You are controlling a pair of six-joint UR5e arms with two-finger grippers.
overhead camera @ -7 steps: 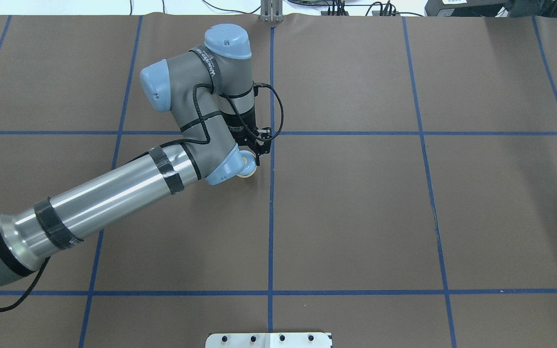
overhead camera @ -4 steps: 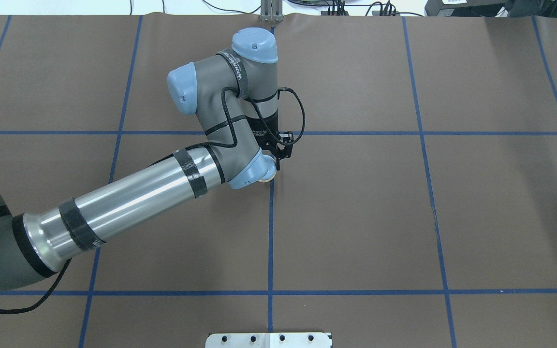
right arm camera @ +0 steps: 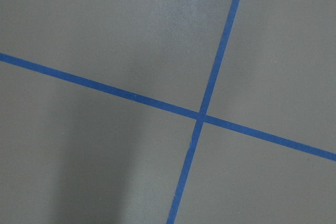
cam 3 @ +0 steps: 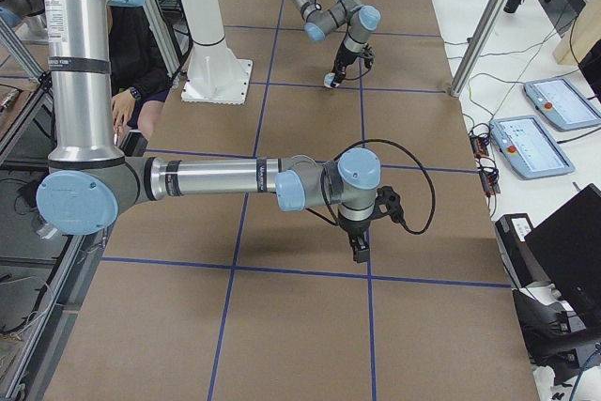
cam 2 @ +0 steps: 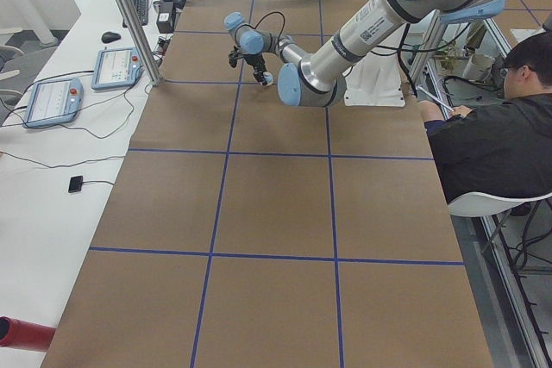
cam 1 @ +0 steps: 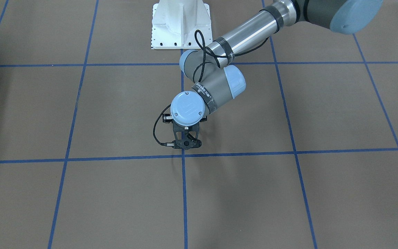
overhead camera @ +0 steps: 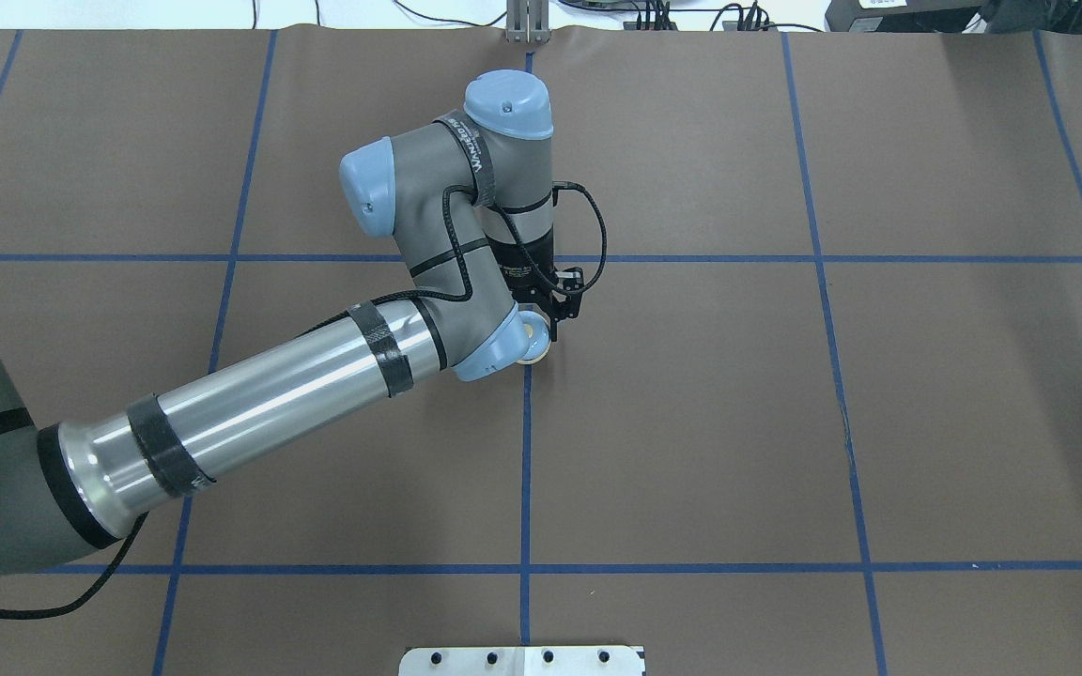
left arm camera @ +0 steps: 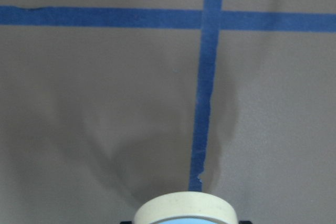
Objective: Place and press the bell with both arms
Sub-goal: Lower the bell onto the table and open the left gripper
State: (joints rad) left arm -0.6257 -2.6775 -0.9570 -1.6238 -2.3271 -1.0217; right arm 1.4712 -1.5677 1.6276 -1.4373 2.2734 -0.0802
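Observation:
The light-blue bell (overhead camera: 534, 344) with a cream base is between the fingers of my left gripper (overhead camera: 547, 334), which is shut on it. It hangs just above the brown table, over the centre blue tape line, a little on my side of the line crossing. The left wrist view shows only the bell's cream rim (left arm camera: 184, 208) at the bottom edge, with its shadow on the table. In the front-facing view the left gripper (cam 1: 185, 140) hides the bell. My right gripper (cam 3: 360, 249) shows clearly only in the exterior right view, pointing down above the table; I cannot tell whether it is open.
The table is brown paper with a blue tape grid (overhead camera: 526, 469). The white bolted pedestal (cam 1: 180, 24) stands at my edge. An operator (cam 2: 500, 144) sits beside the table. Control tablets (cam 2: 121, 66) and an aluminium post (cam 2: 129, 15) stand along the far side.
My left arm has moved to the right with the bell in its gripper, from left of the centre tape line to over it.

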